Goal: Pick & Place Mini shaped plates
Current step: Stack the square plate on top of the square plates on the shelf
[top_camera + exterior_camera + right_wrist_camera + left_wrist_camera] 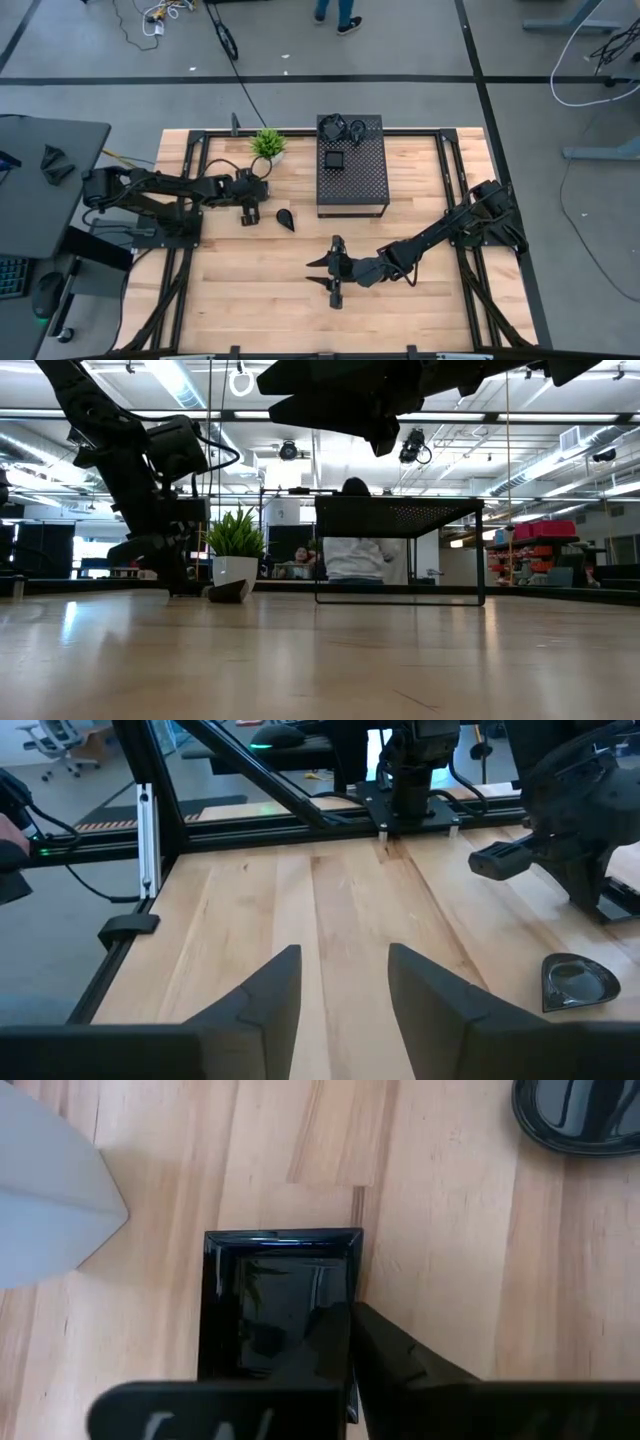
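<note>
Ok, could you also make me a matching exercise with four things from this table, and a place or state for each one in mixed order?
Things:
1. square plate
2. teardrop plate
3. plant
4. right claw

Places or states:
A. open, holding nothing
B. standing beside the box
C. gripped by its rim in the shut left claw
D. lying free between the left claw and the box

Pairs: 1-C, 2-D, 3-B, 4-A
</note>
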Robot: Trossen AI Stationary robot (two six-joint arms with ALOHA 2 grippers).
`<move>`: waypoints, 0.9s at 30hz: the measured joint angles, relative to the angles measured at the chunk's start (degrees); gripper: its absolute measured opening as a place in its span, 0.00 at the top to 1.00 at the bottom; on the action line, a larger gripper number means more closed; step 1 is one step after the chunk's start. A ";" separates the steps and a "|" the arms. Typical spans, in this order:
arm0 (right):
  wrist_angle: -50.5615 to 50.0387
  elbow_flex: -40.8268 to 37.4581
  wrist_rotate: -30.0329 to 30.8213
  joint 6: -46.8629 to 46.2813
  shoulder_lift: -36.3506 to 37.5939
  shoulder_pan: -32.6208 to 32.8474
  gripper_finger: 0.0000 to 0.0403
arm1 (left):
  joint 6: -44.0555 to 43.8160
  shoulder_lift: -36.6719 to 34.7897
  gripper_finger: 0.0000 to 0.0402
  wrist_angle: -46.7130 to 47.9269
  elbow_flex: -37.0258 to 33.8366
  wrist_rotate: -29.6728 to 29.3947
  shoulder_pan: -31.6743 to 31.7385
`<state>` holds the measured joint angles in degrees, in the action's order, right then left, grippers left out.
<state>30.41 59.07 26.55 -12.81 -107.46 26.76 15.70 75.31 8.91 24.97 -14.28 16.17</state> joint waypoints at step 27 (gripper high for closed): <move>-36.75 0.02 6.17 -14.58 19.76 16.92 0.62 | -14.17 2.11 0.99 26.31 45.94 -4.59 -19.70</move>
<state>-6.34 59.09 32.72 -27.39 -87.70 43.68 1.53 77.42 35.21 70.91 -18.88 -3.53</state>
